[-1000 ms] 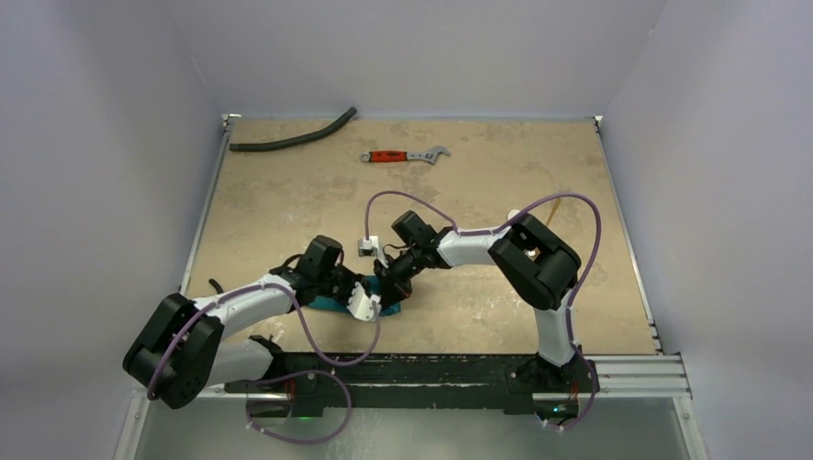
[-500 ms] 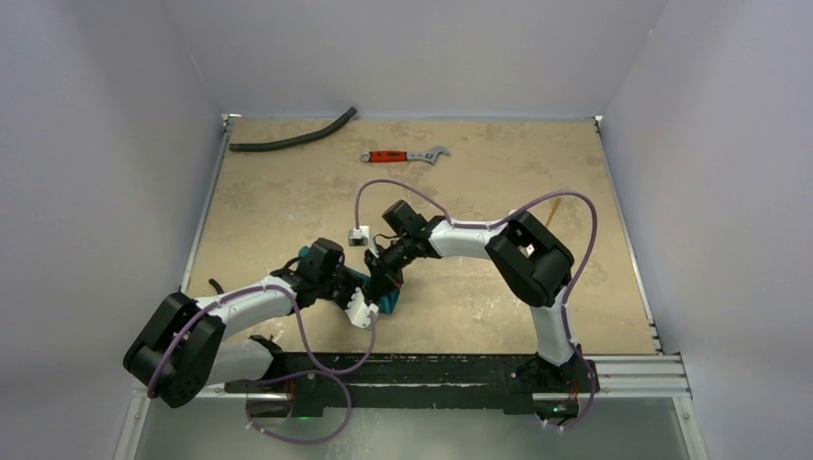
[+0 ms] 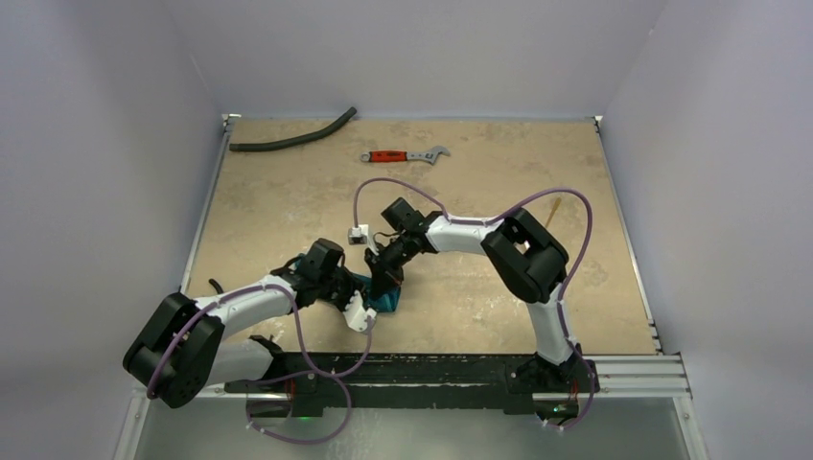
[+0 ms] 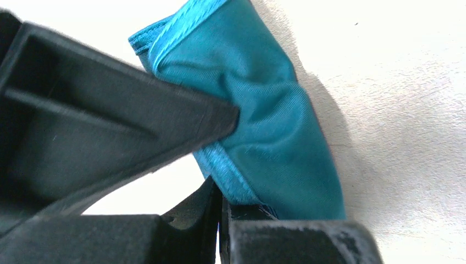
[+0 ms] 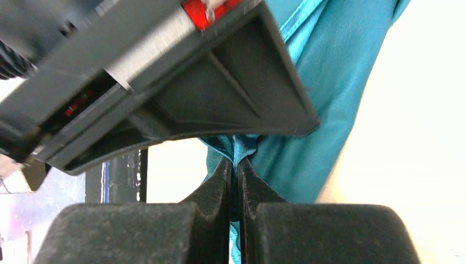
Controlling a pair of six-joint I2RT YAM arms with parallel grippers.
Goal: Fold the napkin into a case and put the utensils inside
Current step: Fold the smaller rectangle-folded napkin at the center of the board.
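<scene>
The teal napkin (image 3: 387, 302) lies bunched near the table's front, between my two grippers. In the left wrist view the napkin (image 4: 275, 126) hangs in folds, and its stitched hem runs down into my left gripper (image 4: 221, 206), which is shut on that hem. My right gripper (image 5: 237, 165) is shut on a pinched fold of the napkin (image 5: 324, 82). From above, the left gripper (image 3: 369, 295) and right gripper (image 3: 385, 281) almost touch. A slim tan utensil (image 3: 553, 207) peeks out beside the right arm's elbow.
A red-handled wrench (image 3: 403, 155) and a dark curved hose (image 3: 292, 141) lie at the far side of the tan table (image 3: 288, 201). Grey walls close in the table on three sides. A black rail (image 3: 431, 369) runs along the near edge.
My left gripper has shut on the napkin's hem. The right gripper has drawn its fold of napkin slightly away, and the cloth has bunched up between the two.
</scene>
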